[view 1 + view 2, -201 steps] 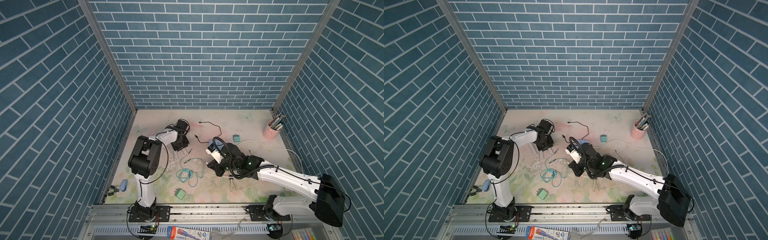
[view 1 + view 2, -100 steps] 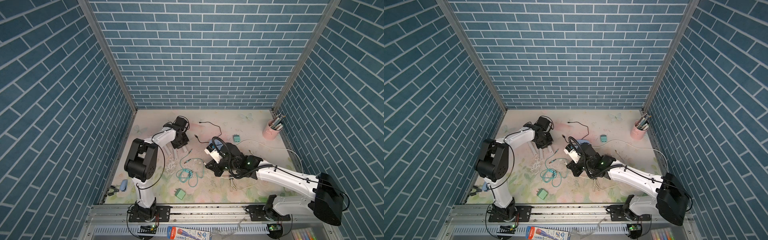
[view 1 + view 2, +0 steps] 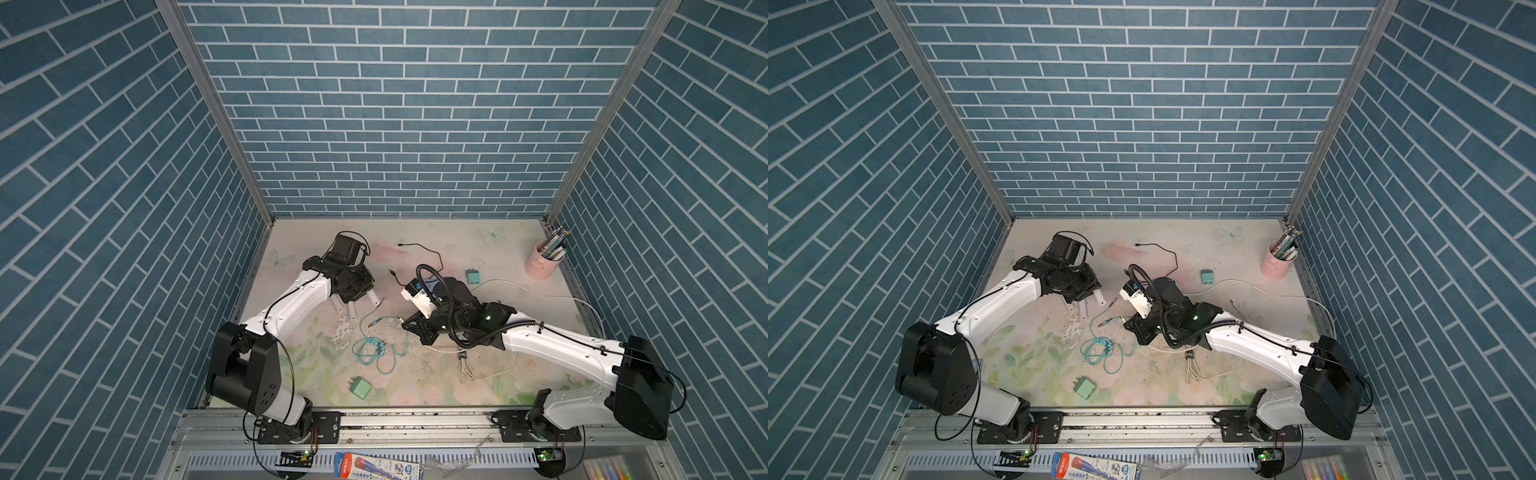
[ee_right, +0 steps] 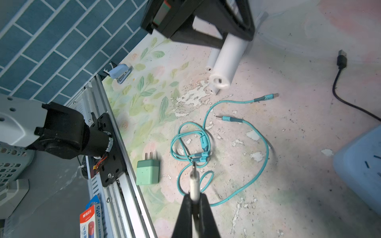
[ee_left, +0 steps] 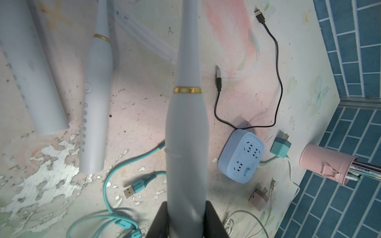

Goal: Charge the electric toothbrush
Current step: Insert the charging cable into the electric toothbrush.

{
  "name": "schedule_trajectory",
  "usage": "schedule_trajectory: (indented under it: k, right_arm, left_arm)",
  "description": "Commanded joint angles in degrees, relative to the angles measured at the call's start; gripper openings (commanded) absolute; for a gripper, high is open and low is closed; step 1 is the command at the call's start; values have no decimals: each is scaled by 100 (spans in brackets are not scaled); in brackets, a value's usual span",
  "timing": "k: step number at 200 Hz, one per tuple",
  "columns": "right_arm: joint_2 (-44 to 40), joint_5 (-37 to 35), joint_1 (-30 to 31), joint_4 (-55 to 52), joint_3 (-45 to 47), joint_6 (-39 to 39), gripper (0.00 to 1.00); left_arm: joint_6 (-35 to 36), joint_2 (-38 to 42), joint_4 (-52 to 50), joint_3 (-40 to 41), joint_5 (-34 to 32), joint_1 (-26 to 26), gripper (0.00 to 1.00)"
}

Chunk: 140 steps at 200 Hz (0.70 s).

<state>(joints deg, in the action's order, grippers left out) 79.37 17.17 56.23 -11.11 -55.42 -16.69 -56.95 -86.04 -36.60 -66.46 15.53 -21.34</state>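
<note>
A white electric toothbrush (image 5: 186, 134) with a gold ring sits between the fingers of my left gripper (image 5: 186, 218), which is shut on its handle. In the right wrist view its butt end (image 4: 219, 81) with the charging port points toward the right gripper. In both top views the left gripper (image 3: 353, 291) (image 3: 1077, 291) is at the back left of the table. Two more white toothbrushes (image 5: 95, 107) (image 5: 26, 68) lie beside it. My right gripper (image 4: 194, 197) (image 3: 415, 326) is shut on a white cable plug (image 4: 194, 183), a little right of the toothbrush.
A blue power strip (image 5: 241, 156) lies under the right arm. A teal cable (image 3: 374, 347) is coiled between the arms, a green adapter (image 3: 359, 387) near the front edge. A black cable (image 3: 419, 249), a teal adapter (image 3: 472, 276) and a pink cup (image 3: 542, 262) are at the back.
The left arm's elbow has swung down toward the front left while its gripper stays by the toothbrushes. The right arm has hardly moved.
</note>
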Motion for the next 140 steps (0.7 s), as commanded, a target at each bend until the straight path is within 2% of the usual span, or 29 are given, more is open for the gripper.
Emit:
schedule_trajectory:
  k: [1,24,75,106,140]
  right_arm:
    - [222,-48,-12,-327,-269,-33,0]
    - [236,298,-11,80,-191,-299,0]
    - [609,266,-6,-34,-460,-549,0]
    - [650,604,-27,334,-336,-800,0]
    - [563,1655,-253,1291,84,-1247,0]
  left_arm:
    - [-344,156,-191,60,231,-61,0]
    - [-495,294,-329,71,155,-129,0]
    - [-651,483,-569,114,-138,-352,0]
    - [-788,787,90,537,-68,-385,0]
    - [-839,1338,1487,1236,269,-378,0]
